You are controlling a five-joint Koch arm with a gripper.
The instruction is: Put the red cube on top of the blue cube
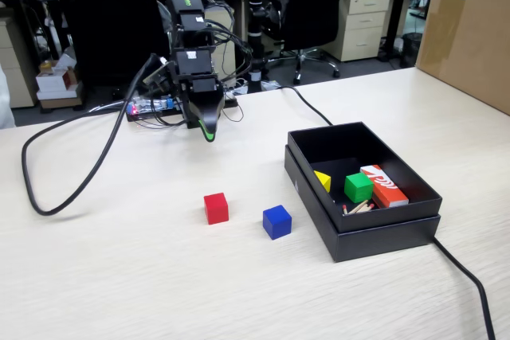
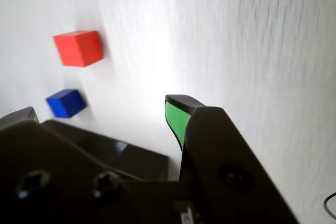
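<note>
Starting at the left of the fixed view, you see a thick black cable looping across the pale wood-grain table toward the arm's base at the far side. The black gripper with its green-edged tip hangs above the table, holding nothing, well apart from both cubes. In the wrist view you see its two tips with a wide gap between them, so the fingers stand wide apart. Nearer to you, the small matte red cube sits flat on the table, and just to its right, not touching, sits the small matte deep-blue cube. Right of the blue cube, close beside it, stands a shallow black rectangular box; inside it you find a yellow wedge-shaped block, a green cube and a long red-orange box with white lettering.
</note>
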